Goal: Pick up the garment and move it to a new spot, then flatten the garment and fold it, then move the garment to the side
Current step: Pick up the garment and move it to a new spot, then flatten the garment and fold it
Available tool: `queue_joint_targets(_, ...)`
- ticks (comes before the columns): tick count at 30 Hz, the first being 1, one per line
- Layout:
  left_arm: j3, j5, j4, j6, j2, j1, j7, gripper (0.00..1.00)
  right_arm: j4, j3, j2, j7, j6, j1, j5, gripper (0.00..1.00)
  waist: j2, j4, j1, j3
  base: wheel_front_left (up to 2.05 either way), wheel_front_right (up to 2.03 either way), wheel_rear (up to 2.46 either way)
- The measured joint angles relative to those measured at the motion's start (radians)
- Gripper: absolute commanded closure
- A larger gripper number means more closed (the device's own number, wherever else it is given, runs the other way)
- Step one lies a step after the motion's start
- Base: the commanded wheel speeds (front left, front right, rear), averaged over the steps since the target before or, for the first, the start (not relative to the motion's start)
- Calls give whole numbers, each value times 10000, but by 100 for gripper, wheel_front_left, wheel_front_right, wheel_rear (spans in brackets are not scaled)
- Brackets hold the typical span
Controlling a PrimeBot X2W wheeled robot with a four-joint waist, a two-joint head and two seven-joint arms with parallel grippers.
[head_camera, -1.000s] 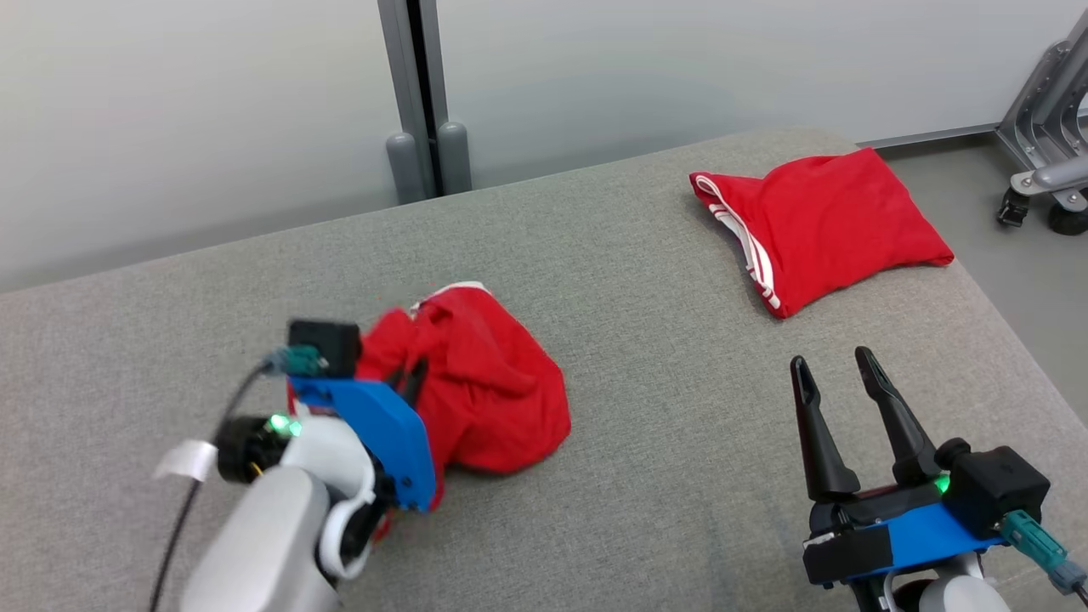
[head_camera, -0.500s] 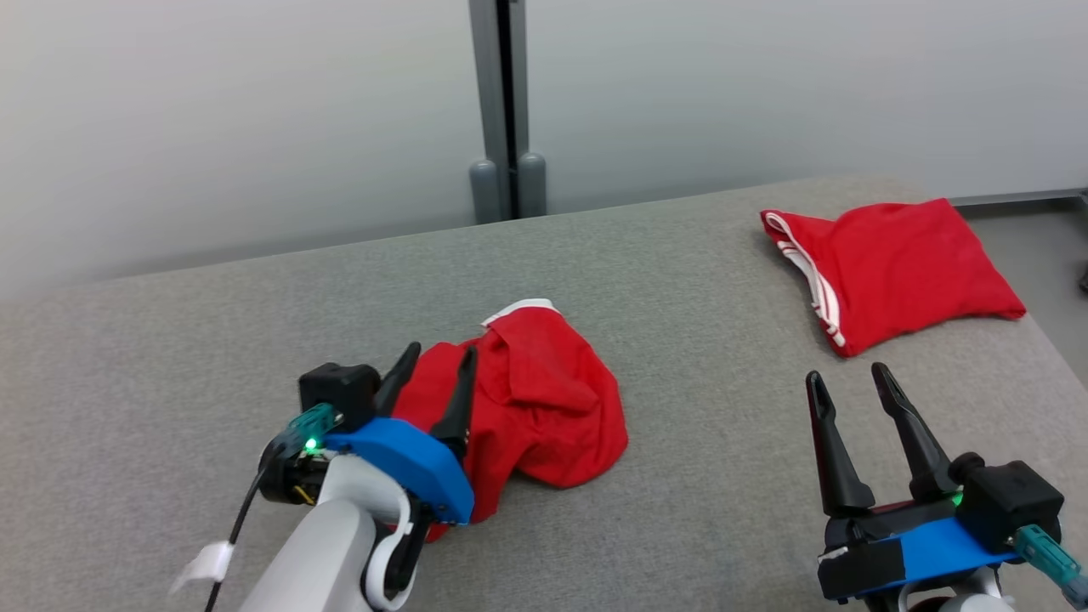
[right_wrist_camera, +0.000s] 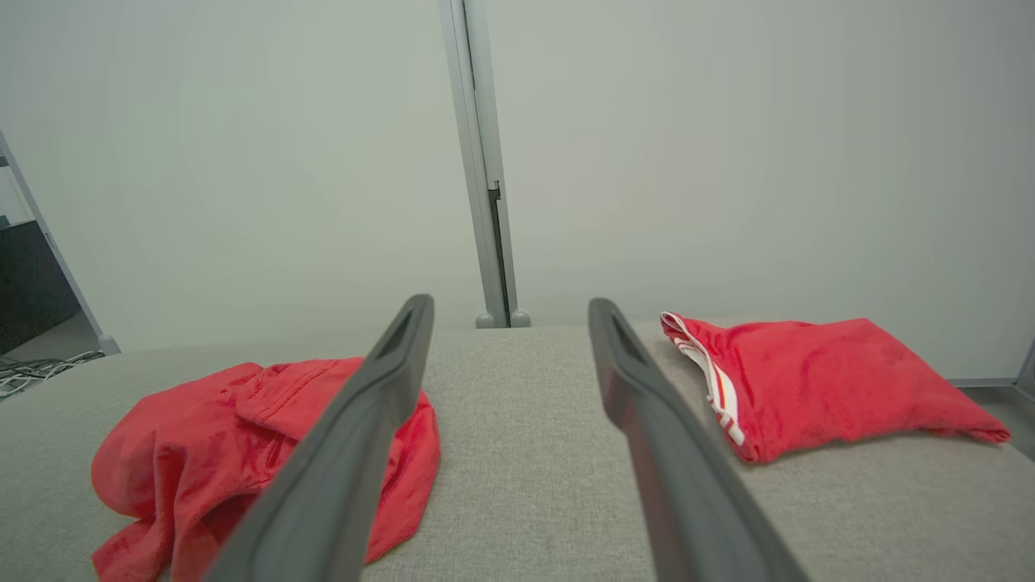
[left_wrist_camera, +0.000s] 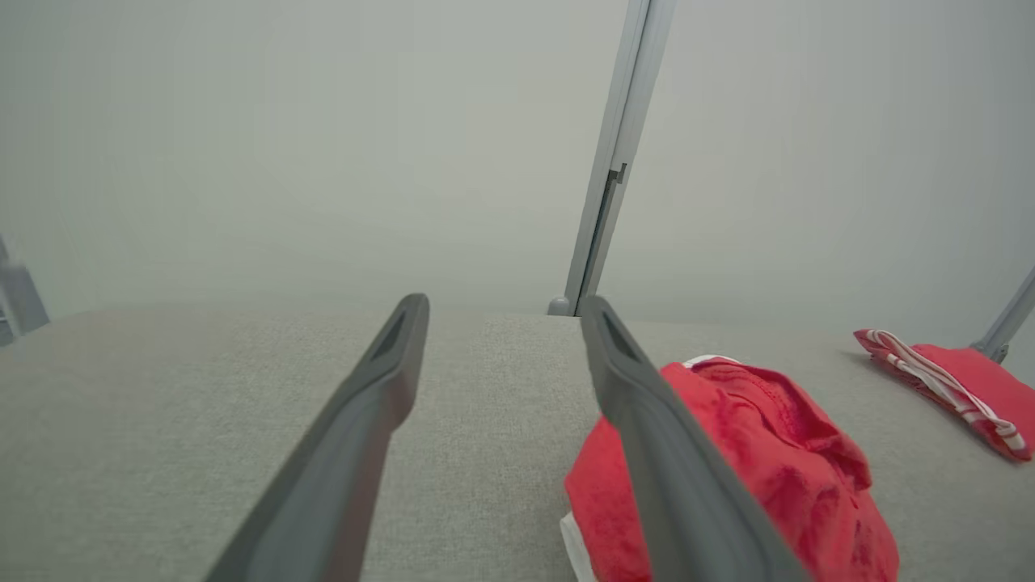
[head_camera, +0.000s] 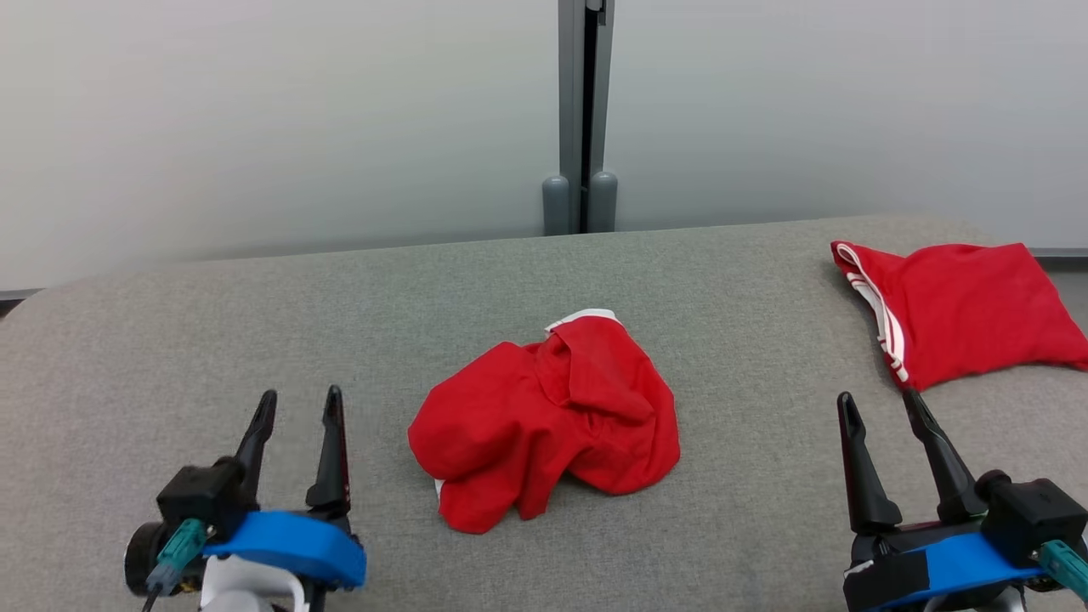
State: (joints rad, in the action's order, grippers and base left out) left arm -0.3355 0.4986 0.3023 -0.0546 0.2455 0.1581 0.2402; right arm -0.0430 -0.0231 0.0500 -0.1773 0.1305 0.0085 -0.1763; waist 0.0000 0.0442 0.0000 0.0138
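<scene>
Grey cushion (head_camera: 255, 323), garment (head_camera: 544, 425) central, well off edges

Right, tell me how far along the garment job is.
Done so far, apparently: the crumpled garment lies free in the middle of the grey surface; a folded garment already sits at the far right. In hand: nothing, the left gripper and right gripper are open and empty. Left: flatten, fold, move aside.
</scene>
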Motion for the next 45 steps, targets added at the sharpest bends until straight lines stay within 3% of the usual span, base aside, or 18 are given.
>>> queue_joint_targets(9,606,-40,-94,-422,445,-1087,163,0,-506,-50,0,44,0,123,-35,0,0,-208,0,162,0,0,0)
queue_joint_targets(38,754,-259,-798,-568,606,-1979,153,0,-805,138,-2,82,0,221,-178,0,0,-453,1,228,0,0,0)
queue_joint_targets(45,709,-247,-851,-594,644,-1977,81,0,-1185,1342,-2,731,0,-441,-278,0,0,-467,0,109,0,0,0)
